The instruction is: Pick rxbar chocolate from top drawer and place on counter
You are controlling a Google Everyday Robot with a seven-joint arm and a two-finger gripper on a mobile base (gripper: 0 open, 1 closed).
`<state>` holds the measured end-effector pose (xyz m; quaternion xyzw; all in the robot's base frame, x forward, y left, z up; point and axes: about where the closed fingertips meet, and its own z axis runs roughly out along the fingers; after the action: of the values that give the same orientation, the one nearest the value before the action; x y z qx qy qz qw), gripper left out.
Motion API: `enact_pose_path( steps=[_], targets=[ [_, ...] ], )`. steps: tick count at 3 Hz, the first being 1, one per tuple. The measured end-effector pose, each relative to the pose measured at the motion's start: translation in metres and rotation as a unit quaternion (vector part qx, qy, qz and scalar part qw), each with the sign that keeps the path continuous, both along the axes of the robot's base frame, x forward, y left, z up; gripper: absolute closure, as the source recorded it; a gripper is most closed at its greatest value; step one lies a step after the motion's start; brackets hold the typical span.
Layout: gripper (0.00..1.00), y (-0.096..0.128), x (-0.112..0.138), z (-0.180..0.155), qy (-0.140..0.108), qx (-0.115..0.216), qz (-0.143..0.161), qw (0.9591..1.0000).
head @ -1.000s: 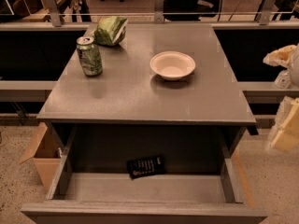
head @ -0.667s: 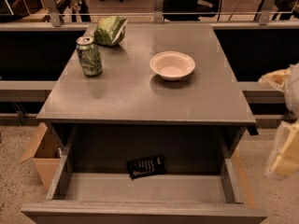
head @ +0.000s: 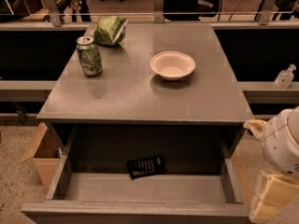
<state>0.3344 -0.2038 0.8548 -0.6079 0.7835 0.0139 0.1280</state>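
The rxbar chocolate (head: 145, 166) is a flat black bar with pale lettering. It lies on the floor of the open top drawer (head: 140, 190), near the back and about midway between the sides. The grey counter (head: 140, 92) sits above the drawer. My gripper (head: 270, 200) is at the lower right edge of the view, outside the drawer's right side and level with its front. The white arm joint (head: 282, 141) sits just above it. The gripper is well apart from the bar and holds nothing that I can see.
On the counter stand a green can (head: 89, 55) at the left, a green snack bag (head: 110, 30) at the back left and a white bowl (head: 172, 65) right of middle. A tan cardboard box (head: 41, 155) sits on the floor left of the drawer. A small bottle (head: 284, 76) stands on the right ledge.
The arm at the right edge has moved down, from beside the counter top to beside the drawer's front corner. The bar and the counter objects have not moved.
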Motion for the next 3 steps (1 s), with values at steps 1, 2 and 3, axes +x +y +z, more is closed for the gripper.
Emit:
enact_pose_path(
  steps=[1,2,3],
  targets=[
    [0.00,0.000,0.000,0.000,0.000,0.000,0.000,1.0000],
    [0.00,0.000,0.000,-0.007,0.004,0.023,-0.002,0.9997],
    [0.00,0.012,0.005,-0.030,0.025,0.057,0.002,0.9980]
  ],
)
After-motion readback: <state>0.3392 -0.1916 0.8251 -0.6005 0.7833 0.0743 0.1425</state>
